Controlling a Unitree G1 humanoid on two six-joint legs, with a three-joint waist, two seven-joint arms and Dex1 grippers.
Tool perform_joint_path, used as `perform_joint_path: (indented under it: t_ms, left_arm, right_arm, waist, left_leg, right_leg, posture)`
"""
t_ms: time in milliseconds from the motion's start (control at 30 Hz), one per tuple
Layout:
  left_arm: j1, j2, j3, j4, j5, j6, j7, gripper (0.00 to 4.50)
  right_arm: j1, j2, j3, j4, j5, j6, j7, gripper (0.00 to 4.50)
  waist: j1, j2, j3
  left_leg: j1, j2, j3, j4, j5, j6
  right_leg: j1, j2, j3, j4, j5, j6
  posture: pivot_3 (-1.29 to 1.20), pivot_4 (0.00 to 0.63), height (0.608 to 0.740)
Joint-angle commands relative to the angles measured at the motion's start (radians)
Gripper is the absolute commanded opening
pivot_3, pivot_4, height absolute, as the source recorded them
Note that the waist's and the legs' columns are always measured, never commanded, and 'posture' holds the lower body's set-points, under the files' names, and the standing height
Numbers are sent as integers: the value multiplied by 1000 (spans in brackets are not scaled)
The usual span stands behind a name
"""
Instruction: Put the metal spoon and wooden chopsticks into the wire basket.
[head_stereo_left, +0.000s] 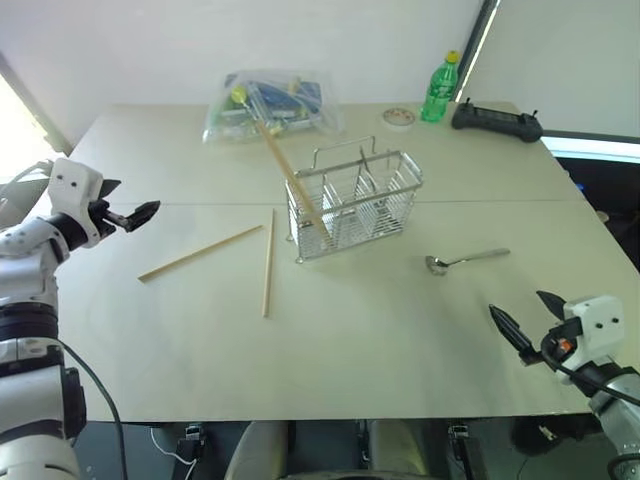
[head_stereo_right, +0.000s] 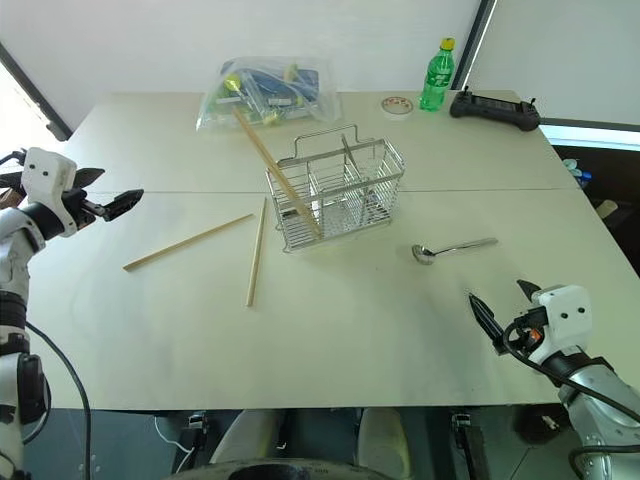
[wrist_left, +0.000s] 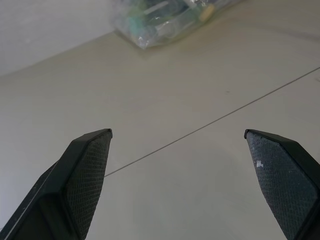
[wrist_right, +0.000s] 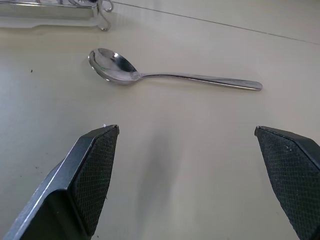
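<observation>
A: Right tool (head_stereo_left: 527, 318) hovers low over the near right part of the counter (head_stereo_left: 400, 350), fingers spread wide, nothing between them. Left tool (head_stereo_left: 128, 213) is up at the far left edge, also spread and empty.

B: Where's the spoon (wrist_right: 150, 70)?

A: Flat on the counter, straight ahead of the right tool, just right of the basket (head_stereo_left: 355, 200). Bowl end points toward the basket, handle runs away to the right. In the right wrist view its long axis lies across the gap between the fingers, not along it.

B: So the right arm takes it?

A: Clearly nearer, yes. Likely needs to move forward and down, and probably turn the wrist to pinch across the slim handle.

B: Chopsticks?

A: One chopstick (head_stereo_left: 290, 175) already leans in the basket, top end sticking out toward the plastic bag (head_stereo_left: 270, 105). Second chopstick (head_stereo_left: 200, 252) and third chopstick (head_stereo_left: 268, 262) lie on the counter left of the basket, forming a loose V, closer to the left tool but well apart from it.

B: Progress?

A: Early. One stick in, two sticks and the spoon left.
</observation>
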Motion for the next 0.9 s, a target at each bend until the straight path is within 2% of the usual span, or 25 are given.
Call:
perform_joint_path:
  t_ms: [33, 667, 800, 900]
  left_arm:
    - [-36, 14, 0, 1, 3, -9, -3, 4478]
    - [-84, 6, -24, 13, -12, 18, -31, 4478]
    - [-53, -3, -27, -84, -34, 58, -63, 4478]
    - [4, -15, -36, -276, -97, 181, -118, 4478]
  right_arm:
    - [2, 8, -15, -54, 6, -14, -12, 4500]
    - [-41, -13, -29, -22, -9, -14, -47, 4500]
    - [-78, -60, -34, -2, -11, -5, -22, 4500]
    - [-96, -123, -49, -8, -3, 10, 22, 4500]
  waist:
    - [0, 0, 0]
    - [1, 0, 0]
    - [1, 0, 0]
    - [1, 0, 0]
  left_leg:
    - [0, 0, 0, 0, 0, 0]
    - [0, -1, 0, 0, 0, 0]
    - [0, -1, 0, 0, 0, 0]
    - [0, -1, 0, 0, 0, 0]
  right_leg:
    - [0, 0, 0, 0, 0, 0]
    - [0, 0, 0, 0, 1, 2]
    - [0, 0, 0, 1, 1, 2]
    - [1, 0, 0, 0, 1, 2]
  posture:
    - [0, 150, 690]
    - [0, 150, 690]
    - [0, 150, 690]
    - [0, 150, 690]
